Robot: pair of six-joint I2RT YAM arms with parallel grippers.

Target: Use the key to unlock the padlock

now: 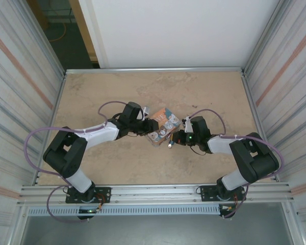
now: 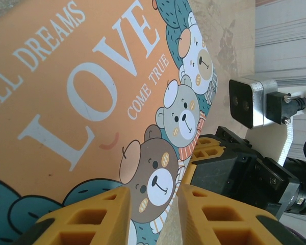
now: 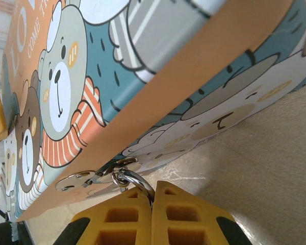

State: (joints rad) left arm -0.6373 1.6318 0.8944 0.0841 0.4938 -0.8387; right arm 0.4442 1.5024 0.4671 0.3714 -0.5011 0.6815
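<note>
The right gripper's yellow fingers (image 3: pixel 122 214) sit closest in the right wrist view. They are pressed almost together, leaving only a thin slit between them. A thin silvery loop, the shackle of the padlock (image 3: pixel 137 181), runs into that slit, so the right gripper (image 3: pixel 153 190) is pinched on it. The padlock's body is hidden in this view behind the fingers. The shackle hangs from a small metal clasp (image 3: pixel 76 179) on the side wall of the orange tin box (image 3: pixel 194 66), low down and just above the table (image 3: pixel 255 178).

From above, the box (image 1: pixel 163 126) lies near the middle of the table (image 1: pixel 117 97), turned at an angle. The right gripper (image 1: pixel 174 139) meets its near right side, where the padlock hangs. The left gripper (image 1: pixel 147 125) is against the box's left side.

In the left wrist view, the lid with "LOVE" and the cartoon bears (image 2: pixel 81 92) is very close. The left gripper (image 2: pixel 154 196) has its fingers partly apart. One finger is over the lid and the other is past the lid's edge. I cannot tell whether it clamps the box. The right arm's black wrist (image 2: pixel 239 173) shows just beyond that edge.
</note>
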